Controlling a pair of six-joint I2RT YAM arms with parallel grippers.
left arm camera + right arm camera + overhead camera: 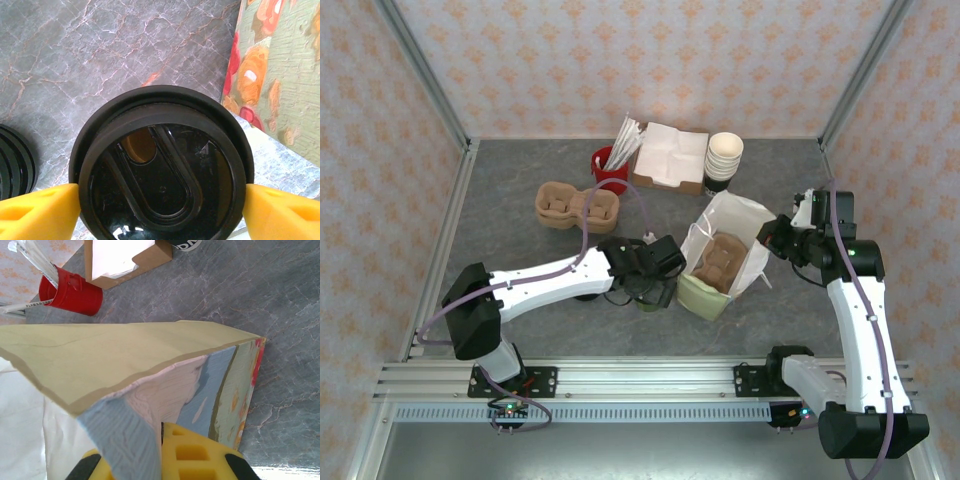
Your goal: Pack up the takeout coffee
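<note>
The left gripper [162, 199] stands wide, with the coffee [161, 182] directly between its jaws. One yellow finger [36, 212] is at each side of the black lid, and both are over the lid rim, beside the raised top. I cannot tell if they press on this top or only stand beside it. The coffee is upright on the table [100, 50]. The bag [282, 75] is just beside it, on this gripper's right and a little ahead. A stack of black lids [12, 160] lies to its left.

The right gripper [145, 455] is closed on the top edge of the bag, with the paper pinched between its fingers.
</note>
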